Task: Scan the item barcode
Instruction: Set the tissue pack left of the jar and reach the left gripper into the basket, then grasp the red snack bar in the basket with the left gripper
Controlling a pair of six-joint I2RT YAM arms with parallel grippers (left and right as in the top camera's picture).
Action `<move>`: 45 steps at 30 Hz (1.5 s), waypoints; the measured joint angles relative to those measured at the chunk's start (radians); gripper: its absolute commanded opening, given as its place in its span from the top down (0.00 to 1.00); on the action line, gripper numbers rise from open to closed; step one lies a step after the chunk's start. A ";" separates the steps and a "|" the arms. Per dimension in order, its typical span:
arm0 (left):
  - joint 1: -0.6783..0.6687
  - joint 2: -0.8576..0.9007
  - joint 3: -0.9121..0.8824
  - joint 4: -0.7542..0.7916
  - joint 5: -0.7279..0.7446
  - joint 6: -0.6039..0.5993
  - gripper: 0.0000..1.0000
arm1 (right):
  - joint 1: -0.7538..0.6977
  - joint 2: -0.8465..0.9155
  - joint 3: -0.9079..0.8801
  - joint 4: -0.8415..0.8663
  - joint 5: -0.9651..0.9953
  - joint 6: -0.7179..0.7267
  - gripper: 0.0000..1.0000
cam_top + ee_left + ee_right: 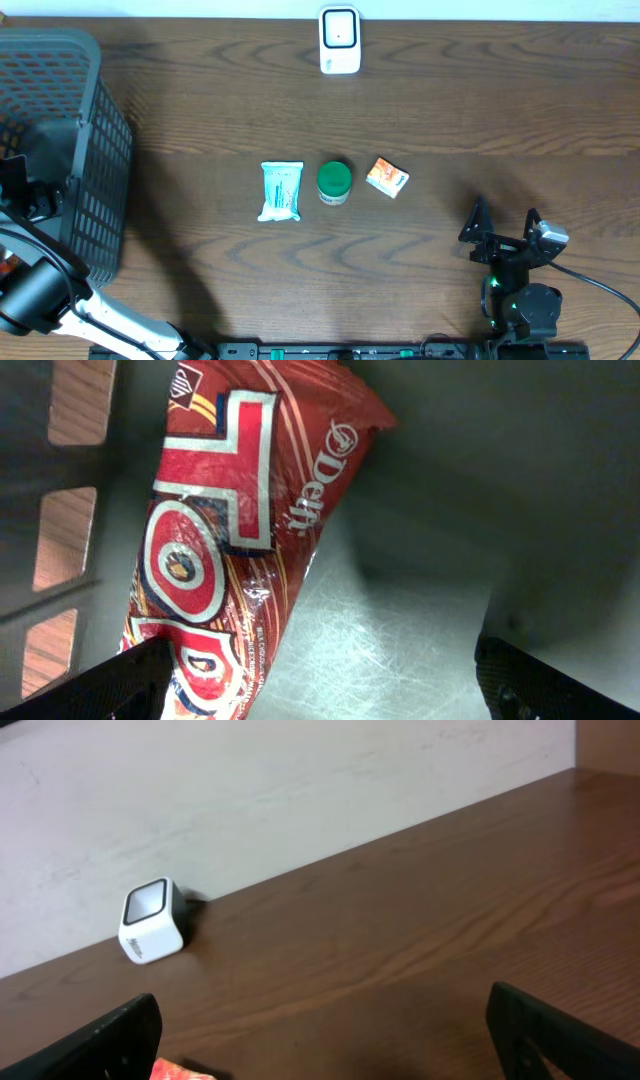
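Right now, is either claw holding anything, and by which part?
Nothing held. Left claw hangs open over the red snack bag in the basket; right claw open above the table.

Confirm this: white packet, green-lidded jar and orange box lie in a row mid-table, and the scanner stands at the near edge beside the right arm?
No: the overhead view shows the scanner at the far edge, not the near one. The white packet, green-lidded jar and orange box do lie in a row mid-table.
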 measured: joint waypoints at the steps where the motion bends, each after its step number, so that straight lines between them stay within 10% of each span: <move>1: 0.000 0.000 0.000 0.002 -0.008 0.000 0.02 | 0.000 0.000 0.000 0.000 0.000 0.000 0.01; 12: -0.005 0.000 0.002 0.040 -0.169 -0.002 0.02 | 0.000 0.000 0.000 0.000 0.000 0.000 0.01; 29: 0.033 0.045 0.042 0.018 -0.009 -0.024 0.01 | 0.000 0.000 0.000 0.000 0.000 0.000 0.01; 35: 0.036 0.079 0.067 -0.010 0.081 -0.032 0.76 | 0.000 0.000 0.000 0.000 0.000 0.000 0.01; 45: 0.032 0.084 0.079 -0.030 0.100 -0.060 0.93 | 0.000 0.000 0.000 0.000 0.000 0.000 0.01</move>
